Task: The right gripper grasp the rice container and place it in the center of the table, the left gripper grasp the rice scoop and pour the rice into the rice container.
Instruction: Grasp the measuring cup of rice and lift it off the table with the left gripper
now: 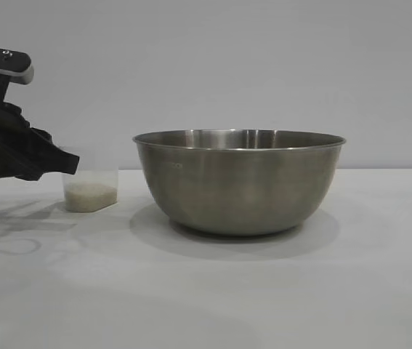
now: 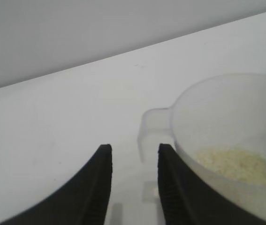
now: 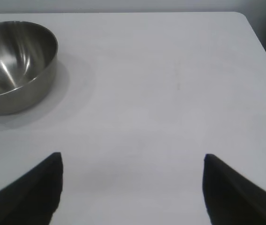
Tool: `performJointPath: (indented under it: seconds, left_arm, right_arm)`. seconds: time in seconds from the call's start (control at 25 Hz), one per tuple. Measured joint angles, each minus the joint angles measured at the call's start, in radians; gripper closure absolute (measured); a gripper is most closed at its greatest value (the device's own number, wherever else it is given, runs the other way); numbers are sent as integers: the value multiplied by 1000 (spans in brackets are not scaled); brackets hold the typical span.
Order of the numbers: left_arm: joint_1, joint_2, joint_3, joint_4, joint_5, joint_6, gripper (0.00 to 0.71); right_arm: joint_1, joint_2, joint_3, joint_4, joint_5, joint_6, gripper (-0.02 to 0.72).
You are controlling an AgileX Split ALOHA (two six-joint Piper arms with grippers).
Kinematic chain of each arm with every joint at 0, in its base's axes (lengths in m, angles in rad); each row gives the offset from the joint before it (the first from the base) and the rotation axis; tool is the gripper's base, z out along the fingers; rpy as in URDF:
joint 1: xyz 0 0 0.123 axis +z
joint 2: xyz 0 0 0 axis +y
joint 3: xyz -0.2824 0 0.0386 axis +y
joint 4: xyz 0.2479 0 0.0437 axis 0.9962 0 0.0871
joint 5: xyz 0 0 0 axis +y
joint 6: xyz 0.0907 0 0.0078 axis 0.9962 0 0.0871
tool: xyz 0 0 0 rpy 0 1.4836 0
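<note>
The rice container (image 1: 239, 182), a wide steel bowl, stands upright mid-table and also shows far off in the right wrist view (image 3: 15, 65). To its left stands the rice scoop (image 1: 89, 190), a frosted cup with a thin layer of rice (image 1: 88, 195) in its bottom. My left gripper (image 1: 71, 163) reaches in from the left, right at the scoop. In the left wrist view its open fingers (image 2: 133, 152) point at the scoop's handle (image 2: 151, 124), which lies just ahead of the tips; rice (image 2: 231, 164) shows inside. My right gripper (image 3: 133, 161) hangs wide open over bare table (image 3: 170, 93), away from the bowl.
The white table (image 1: 206, 291) stretches out in front of the bowl and scoop. Its far corner and edge (image 3: 252, 33) show in the right wrist view. A plain grey wall stands behind.
</note>
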Motion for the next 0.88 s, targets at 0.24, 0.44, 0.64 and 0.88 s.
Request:
performJointPath:
  seconds: [0.24,0.44,0.64,0.88]
  left_arm:
    - [0,18,-31,3,0,0,440]
    - [0,20,-48,9,0,0,440]
    - [0,42,-66,14,-2,0,440]
    - [1,52,-68,44,1,0,565]
  right_arm:
    - [0,0,0,0,0,0,179]
    - [0,0,0,0,0,0,179]
    - [0,0,0,0,0,0,179]
    - [0,0,0,0,0,0,179]
